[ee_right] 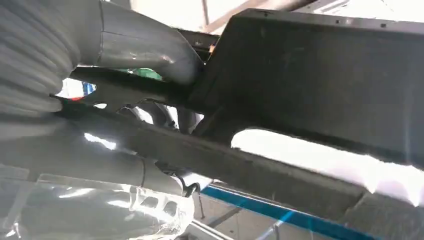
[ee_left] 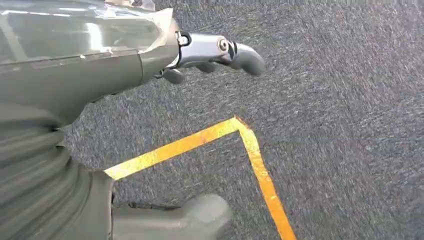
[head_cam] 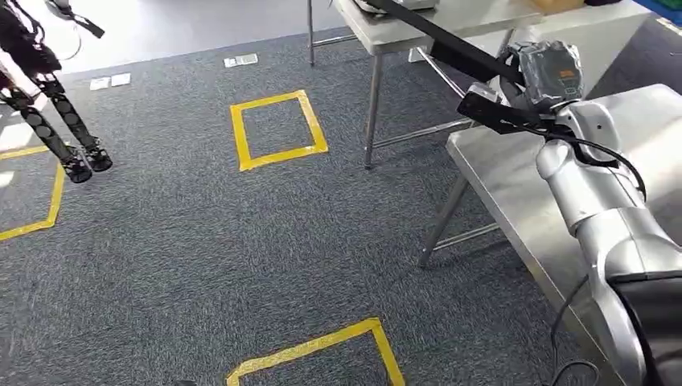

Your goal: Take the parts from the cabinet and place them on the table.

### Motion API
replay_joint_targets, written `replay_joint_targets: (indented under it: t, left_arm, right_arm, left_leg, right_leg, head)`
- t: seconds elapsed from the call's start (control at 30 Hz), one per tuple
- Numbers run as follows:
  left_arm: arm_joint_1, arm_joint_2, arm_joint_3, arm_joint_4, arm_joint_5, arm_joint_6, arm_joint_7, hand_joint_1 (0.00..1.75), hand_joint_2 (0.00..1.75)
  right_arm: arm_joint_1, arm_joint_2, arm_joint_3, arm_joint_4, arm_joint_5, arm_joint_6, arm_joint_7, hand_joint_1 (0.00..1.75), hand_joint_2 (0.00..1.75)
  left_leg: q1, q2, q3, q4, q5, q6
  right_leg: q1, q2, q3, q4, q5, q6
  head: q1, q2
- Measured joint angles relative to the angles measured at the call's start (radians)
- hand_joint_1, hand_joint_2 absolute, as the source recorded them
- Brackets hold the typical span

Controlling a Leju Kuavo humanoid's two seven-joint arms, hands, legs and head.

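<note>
My right hand point(head_cam: 544, 71), under a clear plastic cover, grips a long black flat part point(head_cam: 455, 50) above the near steel table point(head_cam: 515, 189). The part slants up and left toward the far table. In the right wrist view my thumb point(ee_right: 145, 46) lies over a black bar of the part point(ee_right: 320, 75), and the fingers are hidden under it. My left hand point(ee_left: 75, 75) hangs over grey carpet with its fingers apart and holds nothing.
A second steel table point(head_cam: 402, 32) stands further back, with its legs on the carpet. Yellow tape squares point(head_cam: 277, 129) mark the floor, and one corner point(ee_left: 240, 127) lies below my left hand. Black jointed legs of another machine point(head_cam: 56, 129) stand at the far left.
</note>
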Motion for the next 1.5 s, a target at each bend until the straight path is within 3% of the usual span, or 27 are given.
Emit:
replay_joint_targets:
  t: [0.03, 0.07, 0.17, 0.2, 0.27, 0.3, 0.33, 0.37, 0.47, 0.5, 0.53, 0.57, 0.67, 0.73, 0.8, 0.83, 0.87, 0.93, 1.0, 1.07, 1.1, 1.2, 1.27, 1.33, 1.37, 1.43, 1.5]
  left_arm:
    - [-0.001, 0.001, 0.0, 0.0, 0.0, 0.0, 0.0, 0.0, 1.75]
    - [-0.001, 0.001, 0.0, 0.0, 0.0, 0.0, 0.0, 0.0, 1.75]
    - [0.001, 0.001, 0.006, 0.0, 0.0, 0.0, 0.0, 0.0, 1.75]
    - [0.001, 0.0, 0.008, 0.0, 0.0, 0.0, 0.0, 0.0, 1.75]
    - [0.001, 0.0, 0.009, 0.0, 0.0, 0.0, 0.0, 0.0, 1.75]
    - [0.001, -0.001, 0.009, 0.0, 0.0, 0.0, 0.0, 0.0, 1.75]
    - [0.001, 0.001, 0.009, 0.0, 0.0, 0.0, 0.0, 0.0, 1.75]
    - [0.001, 0.0, 0.009, 0.0, 0.0, 0.0, 0.0, 0.0, 1.75]
    - [0.001, 0.0, 0.01, 0.0, 0.0, 0.0, 0.0, 0.0, 1.75]
    - [-0.001, 0.0, 0.01, 0.0, 0.0, 0.0, 0.0, 0.0, 1.75]
    - [-0.002, 0.0, 0.011, 0.0, 0.0, 0.0, 0.0, 0.0, 1.75]
    - [-0.001, 0.0, 0.012, 0.0, 0.0, 0.0, 0.0, 0.0, 1.75]
    - [0.008, 0.0, 0.015, 0.0, 0.0, 0.0, -0.001, 0.0, 1.75]
    - [0.008, 0.0, 0.016, 0.001, 0.0, 0.0, -0.001, 0.0, 1.75]
    - [0.008, 0.0, 0.016, 0.001, 0.0, 0.0, -0.001, 0.0, 1.75]
    - [0.008, 0.001, 0.016, 0.001, 0.0, 0.0, -0.001, 0.0, 1.75]
    - [0.01, 0.0, 0.017, 0.001, 0.0, 0.0, -0.001, 0.0, 1.75]
    - [0.01, 0.001, 0.018, 0.001, -0.003, -0.001, -0.001, 0.0, 1.75]
    - [0.008, 0.0, 0.019, 0.001, -0.003, -0.002, -0.002, 0.0, 1.75]
    - [0.008, 0.0, 0.02, 0.001, -0.003, -0.003, -0.002, 0.0, 1.75]
    - [0.008, 0.0, 0.021, 0.001, -0.003, -0.003, -0.002, 0.0, 1.75]
    - [0.01, 0.0, 0.023, 0.001, -0.003, -0.005, -0.003, 0.0, 1.75]
    - [0.01, 0.0, 0.023, 0.001, -0.003, -0.016, -0.003, 0.0, 1.75]
    - [0.01, -0.001, 0.023, 0.001, -0.003, -0.018, -0.003, 0.0, 1.75]
    - [0.009, 0.0, 0.023, 0.001, -0.003, -0.018, -0.004, 0.0, 1.75]
    - [0.008, 0.001, 0.023, 0.001, -0.007, -0.018, -0.004, 0.0, 1.75]
    - [0.009, 0.003, 0.023, 0.001, -0.008, -0.018, -0.004, 0.0, 1.75]
  right_arm:
    - [-0.003, -0.003, 0.0, 0.0, 0.0, 0.0, 0.0, 1.62, 1.75]
    - [-0.007, 0.0, 0.002, 0.002, 0.001, 0.0, 0.0, 1.62, 1.75]
    - [-0.003, 0.004, 0.005, 0.007, 0.002, 0.0, 0.0, 1.62, 1.75]
    - [-0.001, 0.004, 0.006, 0.011, 0.002, 0.0, 0.0, 1.62, 1.75]
    - [0.0, 0.004, 0.006, 0.012, 0.003, 0.0, 0.0, 1.62, 1.75]
    - [-0.002, 0.005, 0.006, 0.012, 0.003, 0.0, 0.0, 1.62, 1.75]
    - [-0.005, 0.006, 0.006, 0.012, 0.003, 0.0, 0.002, 1.62, 1.75]
    - [-0.008, 0.012, 0.006, 0.013, 0.003, -0.001, 0.003, 1.62, 1.75]
    - [-0.004, 0.006, 0.006, 0.018, 0.006, -0.001, 0.006, 1.62, 1.75]
    - [-0.006, 0.006, 0.006, 0.018, 0.008, -0.002, 0.006, 1.62, 1.75]
    - [-0.011, 0.007, 0.006, 0.018, 0.01, -0.002, 0.006, 1.62, 1.75]
    - [-0.014, 0.009, 0.006, 0.019, 0.009, -0.003, 0.009, 1.62, 1.75]
    - [-0.012, 0.019, 0.008, 0.024, 0.015, -0.003, 0.015, 1.62, 1.75]
    - [-0.012, 0.018, 0.01, 0.028, 0.021, -0.005, 0.024, 1.62, 1.75]
    - [-0.013, 0.016, 0.01, 0.032, 0.026, -0.01, 0.027, 1.62, 1.75]
    - [-0.014, 0.016, 0.01, 0.033, 0.029, -0.012, 0.03, 1.62, 1.75]
    - [-0.017, 0.013, 0.01, 0.036, 0.03, -0.015, 0.035, 1.62, 1.75]
    - [-0.018, 0.004, 0.01, 0.042, 0.032, -0.016, 0.039, 1.62, 1.75]
    - [-0.017, -0.005, 0.01, 0.049, 0.032, -0.016, 0.044, 1.62, 1.75]
    - [-0.018, -0.02, 0.007, 0.057, 0.032, -0.017, 0.048, 1.62, 1.75]
    - [-0.02, -0.02, 0.007, 0.059, 0.032, -0.017, 0.05, 1.62, 1.75]
    - [-0.01, -0.019, 0.008, 0.07, 0.032, -0.017, 0.053, 1.62, 1.75]
    - [-0.007, -0.022, 0.008, 0.079, 0.034, -0.017, 0.058, 1.62, 1.75]
    - [-0.01, -0.026, 0.007, 0.083, 0.041, -0.016, 0.069, 1.62, 1.75]
    - [-0.011, -0.03, 0.007, 0.087, 0.045, -0.015, 0.081, 1.62, 1.75]
    - [-0.008, -0.041, 0.006, 0.098, 0.051, -0.011, 0.1, 1.62, 1.75]
    - [-0.001, -0.046, 0.003, 0.111, 0.051, -0.011, 0.116, 1.62, 1.75]
  left_leg:
    - [-0.005, 0.01, 0.004, -0.006, 0.004, 0.004]
    - [-0.006, 0.024, 0.003, -0.007, 0.005, 0.009]
    - [-0.007, 0.069, -0.001, -0.006, 0.004, 0.008]
    - [-0.006, 0.084, -0.001, -0.006, 0.004, 0.008]
    - [-0.005, 0.112, -0.001, -0.005, 0.0, 0.002]
    - [-0.004, 0.125, 0.0, -0.003, -0.003, -0.002]
    - [-0.011, 0.135, 0.003, 0.0, -0.008, -0.01]
    - [-0.018, 0.146, 0.001, 0.005, -0.014, -0.019]
    - [-0.019, 0.187, 0.018, 0.002, -0.021, -0.029]
    - [-0.009, 0.174, 0.015, 0.006, -0.03, -0.041]
    - [-0.002, 0.111, 0.008, 0.033, -0.051, -0.045]
    - [-0.001, 0.072, -0.016, 0.09, -0.09, -0.045]
    - [-0.001, 0.035, -0.128, 0.324, -0.185, -0.048]
    - [0.0, 0.035, -0.128, 0.303, -0.143, -0.046]
    - [0.008, 0.016, -0.056, 0.146, -0.051, -0.043]
    - [0.017, -0.04, -0.019, 0.065, -0.019, -0.043]
    - [0.022, -0.082, -0.011, 0.033, -0.028, -0.046]
    - [0.009, -0.052, -0.019, 0.039, -0.024, -0.04]
    - [0.005, -0.032, -0.013, 0.022, -0.009, -0.017]
    - [0.006, -0.016, -0.009, 0.007, 0.006, 0.002]
    - [0.004, -0.009, -0.011, 0.007, 0.007, 0.003]
    - [0.001, 0.018, -0.015, 0.007, 0.007, 0.002]
    - [0.002, 0.029, -0.015, 0.007, 0.007, 0.002]
    - [0.002, 0.035, -0.013, 0.008, 0.005, -0.004]
    - [-0.004, 0.037, -0.017, 0.009, 0.003, -0.012]
    - [-0.007, 0.036, -0.02, 0.008, 0.005, -0.022]
    - [-0.004, 0.035, -0.024, 0.012, 0.01, 0.001]
  right_leg:
    - [0.003, -0.072, -0.017, 0.03, -0.02, -0.001]
    - [0.003, -0.108, -0.048, 0.096, -0.055, -0.003]
    - [-0.006, -0.128, -0.145, 0.305, -0.121, 0.006]
    - [-0.011, -0.132, -0.141, 0.302, -0.115, 0.015]
    - [-0.022, -0.151, -0.063, 0.162, -0.065, 0.037]
    - [-0.024, -0.178, -0.01, 0.066, -0.037, 0.046]
    - [-0.022, -0.247, 0.025, -0.002, -0.028, 0.045]
    - [-0.005, -0.253, 0.034, -0.002, -0.023, 0.037]
    - [-0.002, -0.199, 0.027, 0.0, -0.023, 0.018]
    - [-0.027, -0.185, 0.033, -0.004, -0.018, 0.006]
    - [-0.024, -0.17, 0.032, -0.004, -0.018, 0.003]
    - [-0.024, -0.162, 0.032, -0.004, -0.015, -0.013]
    - [-0.015, -0.114, 0.03, -0.004, -0.013, -0.022]
    - [-0.014, -0.083, 0.03, -0.001, -0.013, -0.022]
    - [-0.015, -0.055, 0.03, 0.004, -0.012, -0.021]
    - [-0.016, -0.043, 0.026, 0.007, -0.012, -0.019]
    - [-0.005, -0.032, 0.017, 0.018, -0.011, -0.014]
    - [-0.017, -0.013, 0.007, 0.009, -0.002, 0.003]
    - [-0.008, 0.01, -0.003, -0.003, 0.009, 0.025]
    - [-0.01, -0.091, -0.035, 0.063, -0.033, 0.014]
    - [-0.01, -0.115, -0.069, 0.136, -0.066, 0.011]
    - [-0.011, -0.129, -0.14, 0.316, -0.126, 0.018]
    - [-0.015, -0.133, -0.078, 0.224, -0.092, 0.034]
    - [-0.023, -0.143, 0.034, 0.031, -0.037, 0.047]
    - [-0.015, -0.145, 0.056, 0.0, -0.045, 0.039]
    - [-0.01, -0.14, 0.05, -0.005, -0.037, 0.026]
    - [-0.019, -0.14, 0.051, -0.007, -0.032, 0.027]
  head:
    - [0.002, 0.0]
    - [0.008, 0.0]
    - [0.011, 0.0]
    - [0.011, 0.0]
    - [0.011, 0.0]
    - [0.01, 0.0]
    - [0.013, 0.0]
    - [0.013, 0.0]
    - [0.006, 0.0]
    - [0.005, 0.0]
    - [0.0, 0.0]
    - [-0.001, 0.0]
    - [-0.004, 0.0]
    - [-0.004, 0.0]
    - [-0.004, 0.0]
    - [-0.003, 0.0]
    - [-0.003, 0.0]
    - [0.0, 0.0]
    - [-0.002, 0.0]
    - [0.008, 0.0]
    - [0.008, 0.0]
    - [0.008, 0.0]
    - [0.009, 0.0]
    - [0.008, 0.0]
    - [0.009, 0.0]
    - [0.006, 0.0]
    - [0.005, 0.0]
